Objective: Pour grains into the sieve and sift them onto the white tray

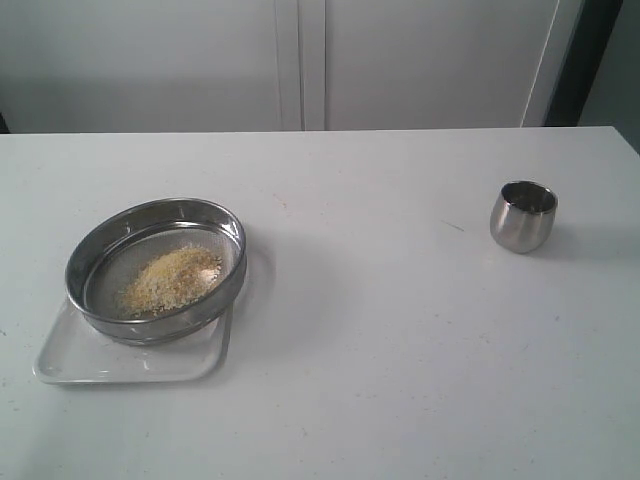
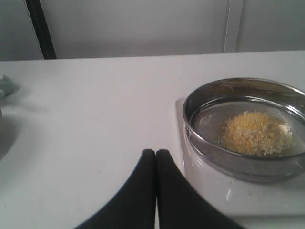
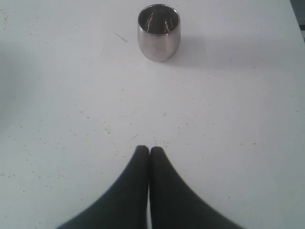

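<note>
Finds the sieve seated on the white tray, on the left half of the table in the exterior view. Notes the steel ring covering most of the tray, with only the near strip and left edge of the tray showing beyond it. Records the grains as one loose heap on the mesh inside the ring, golden-yellow with a paler whitish patch on one side. Places the heap off-centre, with bare grey mesh around it. Cannot tell whether anything lies on the tray beneath the mesh.

Locates a small rounded steel cup upright on the right side of the table, well apart from sieve and tray. Cannot judge its contents, the interior being dark and reflective.

Reports the left gripper with both black fingers pressed flat together, no gap between them, gripping nothing. Places it over bare tabletop near the tray's edge, clear of the sieve.

Reports the right gripper likewise fully closed and empty. Places it over bare tabletop, with the cup ahead of it and well apart.
</note>
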Robot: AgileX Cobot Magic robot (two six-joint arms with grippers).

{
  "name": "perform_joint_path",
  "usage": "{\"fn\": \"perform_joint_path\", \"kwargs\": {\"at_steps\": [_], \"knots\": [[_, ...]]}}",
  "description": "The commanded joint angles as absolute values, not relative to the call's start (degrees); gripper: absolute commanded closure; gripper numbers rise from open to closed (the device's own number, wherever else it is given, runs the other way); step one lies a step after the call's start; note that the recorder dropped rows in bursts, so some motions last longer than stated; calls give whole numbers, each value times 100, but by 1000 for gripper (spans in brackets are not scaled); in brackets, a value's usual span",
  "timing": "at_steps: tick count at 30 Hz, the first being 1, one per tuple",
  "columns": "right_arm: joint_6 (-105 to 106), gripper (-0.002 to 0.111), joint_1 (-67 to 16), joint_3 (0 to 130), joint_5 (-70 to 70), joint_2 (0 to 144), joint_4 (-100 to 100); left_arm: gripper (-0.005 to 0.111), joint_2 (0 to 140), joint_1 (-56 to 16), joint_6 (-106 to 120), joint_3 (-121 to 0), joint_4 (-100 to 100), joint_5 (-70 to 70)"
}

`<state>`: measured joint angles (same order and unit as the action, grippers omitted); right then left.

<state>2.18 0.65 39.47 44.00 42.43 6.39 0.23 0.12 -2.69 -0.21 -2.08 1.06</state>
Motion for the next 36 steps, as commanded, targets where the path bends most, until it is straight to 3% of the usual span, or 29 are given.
{"fn": "perform_joint_path", "kwargs": {"at_steps": [1, 23, 30, 36], "knots": [[230, 108, 52, 3927, 4366, 4199, 639, 107, 0, 15, -291, 0, -252, -377], [230, 108, 52, 3927, 4366, 4199, 639, 107, 0, 15, -108, 0, -252, -1713], [230, 108, 52, 3927, 4366, 4199, 639, 107, 332, 15, 135, -1256, -252, 0], [230, 108, 52, 3927, 4366, 4199, 639, 107, 1219, 15, 336, -2047, -252, 585]]}}
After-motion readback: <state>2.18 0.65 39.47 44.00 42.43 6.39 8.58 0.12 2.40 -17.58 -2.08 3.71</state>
